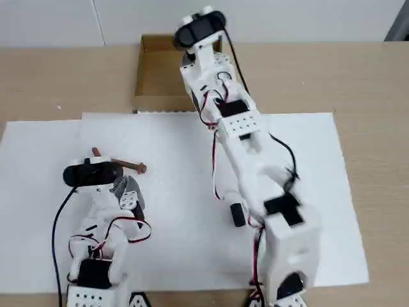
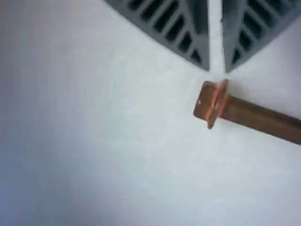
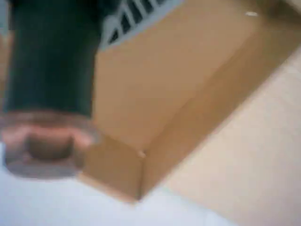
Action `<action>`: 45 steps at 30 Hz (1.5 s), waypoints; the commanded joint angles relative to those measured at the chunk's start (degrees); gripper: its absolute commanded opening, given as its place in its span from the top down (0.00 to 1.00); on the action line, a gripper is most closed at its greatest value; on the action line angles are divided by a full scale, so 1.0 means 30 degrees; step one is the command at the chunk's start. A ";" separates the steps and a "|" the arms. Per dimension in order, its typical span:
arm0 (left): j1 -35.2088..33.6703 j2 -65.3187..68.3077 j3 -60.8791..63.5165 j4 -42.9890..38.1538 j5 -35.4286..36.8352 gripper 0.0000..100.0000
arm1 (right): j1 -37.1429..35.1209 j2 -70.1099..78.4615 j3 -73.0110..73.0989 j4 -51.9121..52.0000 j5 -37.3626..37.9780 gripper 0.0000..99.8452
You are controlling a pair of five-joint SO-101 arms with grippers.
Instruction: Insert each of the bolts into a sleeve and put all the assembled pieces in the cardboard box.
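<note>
My right gripper is shut on a black sleeve with a copper bolt head at its end. It holds this piece above the far right part of the cardboard box, which stands at the table's far side. A copper bolt lies on the white paper, its head just off the tips of my left gripper. That gripper's grey fingers are almost together with nothing between them. From above, this bolt lies by the left arm, and its shaft pokes out behind the arm.
A large white paper sheet covers the wooden table. The right arm stretches across the middle of the paper to the box.
</note>
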 commanded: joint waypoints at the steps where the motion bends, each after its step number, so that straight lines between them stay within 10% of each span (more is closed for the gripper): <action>1: 0.0117 -0.0117 -0.0073 0.0029 -0.0117 0.99 | -0.0249 0.1832 -0.3780 -0.0601 0.1143 1.00; 20: 0.0117 -0.0117 -0.0073 0.0029 -0.0117 0.99 | -0.0630 0.4469 -0.7033 0.4059 0.2022 0.84; 33: 0.0117 -0.0117 -0.0073 0.0029 -0.0117 0.99 | -0.0659 0.3619 -0.7062 0.4381 0.2022 0.99; 45: 0.0117 -0.0117 -0.0073 0.0029 -0.0088 0.99 | -0.0835 -0.2066 -0.7062 1.5399 0.1934 1.00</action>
